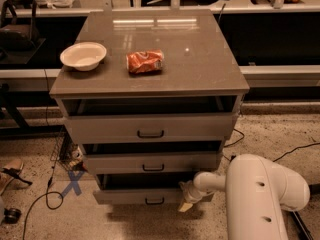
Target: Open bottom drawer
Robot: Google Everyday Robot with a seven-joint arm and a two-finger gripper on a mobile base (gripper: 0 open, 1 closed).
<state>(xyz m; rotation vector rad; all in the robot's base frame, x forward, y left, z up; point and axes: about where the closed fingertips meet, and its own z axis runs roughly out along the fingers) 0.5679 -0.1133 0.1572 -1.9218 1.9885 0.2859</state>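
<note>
The bottom drawer is the lowest, narrowest grey-beige front of three, with a small black curved handle at its centre. It stands pulled out a little, with a dark gap above its front. My gripper sits at the drawer's right end, low near the floor, at the tip of my white arm. It is to the right of the handle and not on it.
The middle drawer and top drawer also stand slightly open. A white bowl and a red crumpled can lie on the cabinet top. Cables and a blue X mark lie on the floor at left.
</note>
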